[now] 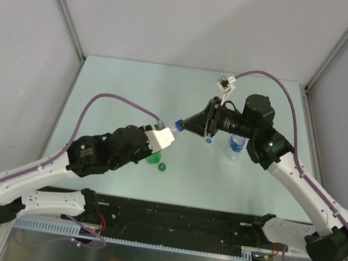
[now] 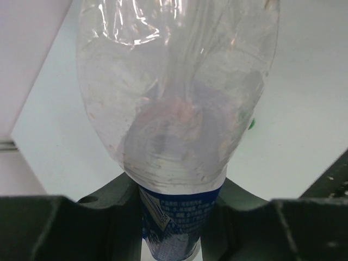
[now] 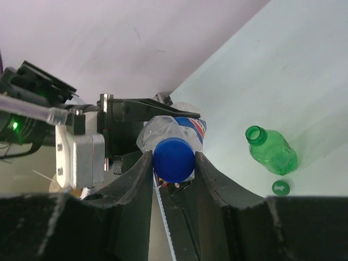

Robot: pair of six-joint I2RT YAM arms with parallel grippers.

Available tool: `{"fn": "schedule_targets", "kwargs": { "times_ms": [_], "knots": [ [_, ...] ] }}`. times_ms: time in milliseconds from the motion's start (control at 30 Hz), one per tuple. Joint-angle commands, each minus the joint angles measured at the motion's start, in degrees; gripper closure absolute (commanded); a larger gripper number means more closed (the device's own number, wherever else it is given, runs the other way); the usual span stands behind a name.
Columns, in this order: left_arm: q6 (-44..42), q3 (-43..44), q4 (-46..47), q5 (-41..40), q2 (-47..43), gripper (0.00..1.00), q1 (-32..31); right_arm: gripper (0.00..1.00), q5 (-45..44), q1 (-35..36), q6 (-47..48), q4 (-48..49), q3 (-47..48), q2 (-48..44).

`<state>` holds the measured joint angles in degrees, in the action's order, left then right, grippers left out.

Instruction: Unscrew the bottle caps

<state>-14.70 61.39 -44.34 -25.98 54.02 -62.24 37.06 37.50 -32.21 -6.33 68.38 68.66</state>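
**Inspector:** Start with the table (image 1: 135, 86) and work down.

**Assistant:** Over its middle the two arms meet. The left gripper (image 2: 179, 217) is clamped on the clear bottle (image 2: 174, 109), its fingers (image 2: 98, 217) pressed against either side of the blue label (image 2: 174, 223). The bottle is held off the table, steeply tilted with its cap end up, between the two grippers.

**Inspector:** And the other gripper?

**Assistant:** The right gripper (image 3: 174, 159) is closed on the blue cap (image 3: 174, 159). Both fingers (image 3: 142, 168) touch its sides, with only the cap's width between them. The cap sits on the neck of the clear bottle.

**Inspector:** What stands on the table?

**Assistant:** A second clear bottle (image 1: 235, 147) with a blue label stands upright under the right arm, well apart from the grip. Whether it has a cap cannot be told. The green bottle (image 3: 274, 152) rests near the left gripper, its mouth open.

**Inspector:** Smallest item?

**Assistant:** The green cap (image 3: 280, 188) lies flat on the table just beside the green bottle, touched by neither gripper.
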Motion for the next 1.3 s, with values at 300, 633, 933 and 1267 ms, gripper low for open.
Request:
{"fn": "schedule_targets", "kwargs": {
  "times_ms": [300,633,933,1267],
  "knots": [
    [4.3,7.1,5.5,30.0,-5.1,1.00,-0.5,1.00,8.6,2.7,11.0,-0.2,1.1,-6.0],
    [5.8,5.1,13.0,49.1,-6.1,1.00,-0.4,1.00,17.1,3.0,16.4,2.8,-0.8,-9.3],
    [9.2,0.3,27.1,66.4,-8.0,1.00,0.1,1.00,23.8,2.8,17.3,11.9,-3.1,-12.5],
    [12.2,-1.9,35.6,77.0,-7.4,1.00,0.9,1.00,28.5,3.0,18.0,15.1,-3.2,-12.6]
  ]
}}
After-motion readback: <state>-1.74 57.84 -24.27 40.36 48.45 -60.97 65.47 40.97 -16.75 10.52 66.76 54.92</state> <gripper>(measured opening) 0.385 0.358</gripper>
